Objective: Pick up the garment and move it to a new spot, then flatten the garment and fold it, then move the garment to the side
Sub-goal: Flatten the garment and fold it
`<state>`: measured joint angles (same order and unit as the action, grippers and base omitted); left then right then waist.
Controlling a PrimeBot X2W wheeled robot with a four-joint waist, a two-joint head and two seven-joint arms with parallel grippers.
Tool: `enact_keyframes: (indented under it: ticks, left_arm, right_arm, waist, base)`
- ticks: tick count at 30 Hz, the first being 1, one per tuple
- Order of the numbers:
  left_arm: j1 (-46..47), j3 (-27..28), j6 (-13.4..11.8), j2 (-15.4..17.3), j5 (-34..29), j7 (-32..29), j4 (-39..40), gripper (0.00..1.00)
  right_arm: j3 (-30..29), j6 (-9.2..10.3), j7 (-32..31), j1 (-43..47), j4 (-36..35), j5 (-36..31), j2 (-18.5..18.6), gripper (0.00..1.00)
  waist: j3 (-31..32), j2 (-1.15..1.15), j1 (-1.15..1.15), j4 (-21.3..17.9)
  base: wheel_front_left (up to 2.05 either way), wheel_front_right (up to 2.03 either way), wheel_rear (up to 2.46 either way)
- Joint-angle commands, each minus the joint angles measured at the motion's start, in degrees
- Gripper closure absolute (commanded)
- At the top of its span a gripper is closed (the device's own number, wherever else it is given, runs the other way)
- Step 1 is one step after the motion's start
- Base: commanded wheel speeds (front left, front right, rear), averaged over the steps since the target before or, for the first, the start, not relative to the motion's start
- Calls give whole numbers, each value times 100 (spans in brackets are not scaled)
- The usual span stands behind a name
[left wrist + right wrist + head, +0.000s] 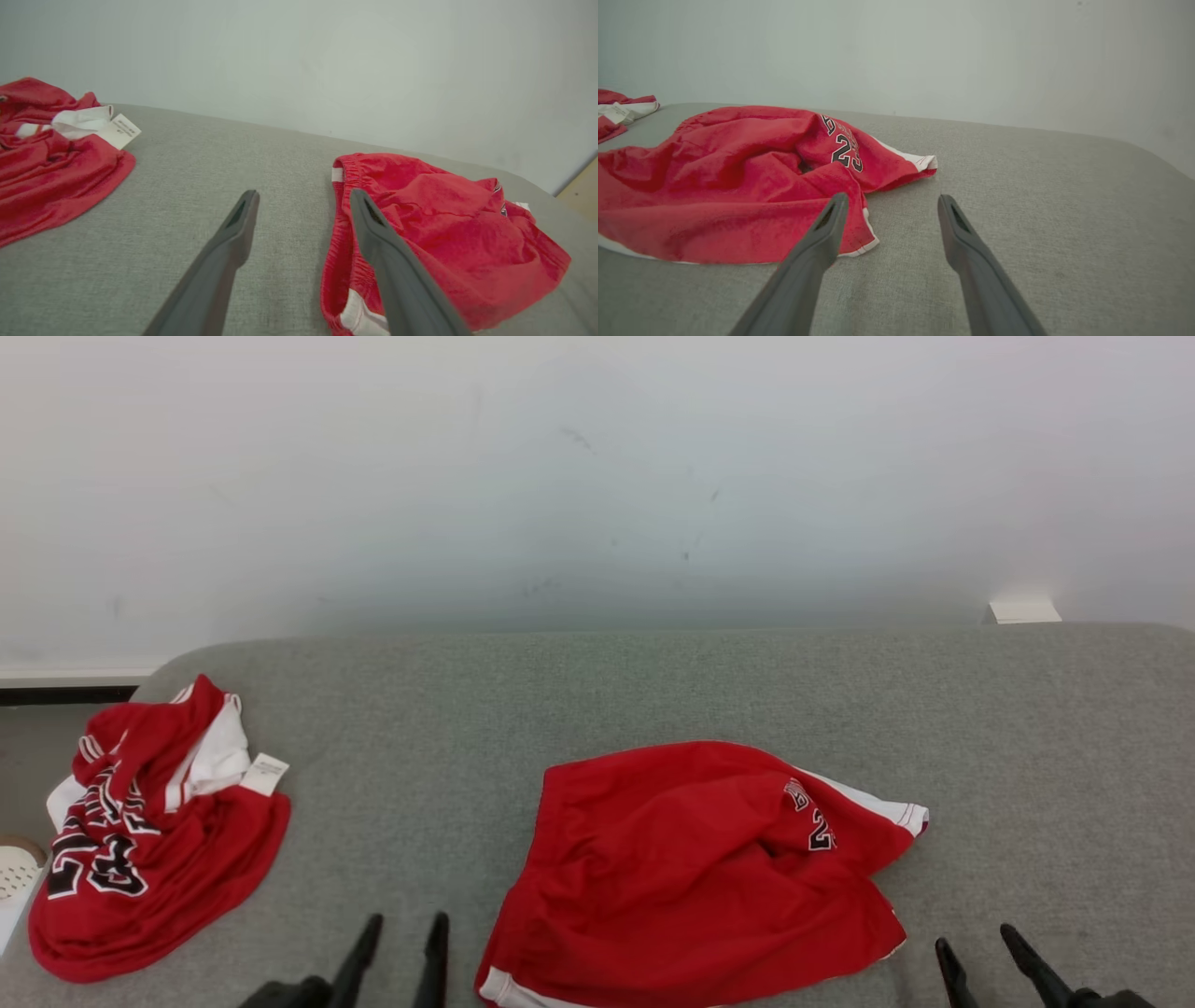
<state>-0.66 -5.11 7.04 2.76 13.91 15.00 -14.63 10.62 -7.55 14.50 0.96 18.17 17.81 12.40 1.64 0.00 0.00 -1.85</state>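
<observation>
Red basketball shorts [691,877] lie rumpled mid-surface on the grey padded top [653,691], between the two grippers, with the waistband edge [348,172] toward the robot's left and a white-trimmed leg hem [896,812] toward its right. The number 23 print [847,149] faces up near a deep fold. The left gripper [406,924] is released, holding nothing, fingers spread, just beside the waistband side. In the left wrist view [303,193] one finger overlaps the shorts' edge, but I can't tell if it touches. The right gripper [976,938] is also released and empty, near the hem corner but apart from the cloth, and the right wrist view [892,197] shows bare fabric top under the fingertips. A second garment, a red jersey [140,859] with a white tag [264,773], sits bunched well apart at far left. I judge the shorts to be the target since both arms bracket them, with pick-up not yet begun and the rest of the task ahead. To do it well, pinch the waistband with the left and the hem corner with the right, taking a single thickness at each edge rather than the middle bulge. Lift both together so the cloth hangs taut and unfolds. Set it down on open grey area clear of the jersey. Risks are snagging the padded cover, or a one-sided grab twisting the shorts.
</observation>
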Motion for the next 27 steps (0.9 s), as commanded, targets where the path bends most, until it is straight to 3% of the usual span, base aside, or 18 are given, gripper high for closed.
enact_keyframes:
  ticks: [1,14,25,27]
  left_arm:
    - [26,-93,19,27,87,-145,-143,0]
    - [338,-1429,39,479,640,-1847,-453,0]
    - [912,-1866,39,678,761,-1847,-766,0]
    - [988,-1955,38,723,793,-1865,-838,3]
  right_arm:
    - [125,13,-63,-184,177,128,86,0]
    - [1734,13,-846,-1432,1622,1034,403,0]
    - [2488,13,-618,-1987,2302,1620,413,0]
    - [2607,13,-574,-2031,2401,1714,394,34]
  waist:
    - [-8,0,0,21]
    - [-218,0,0,172]
    - [-453,0,0,276]
    - [-469,0,0,262]
  base:
    - [0,0,0]
    - [0,0,0]
    - [0,0,0]
    - [0,0,0]
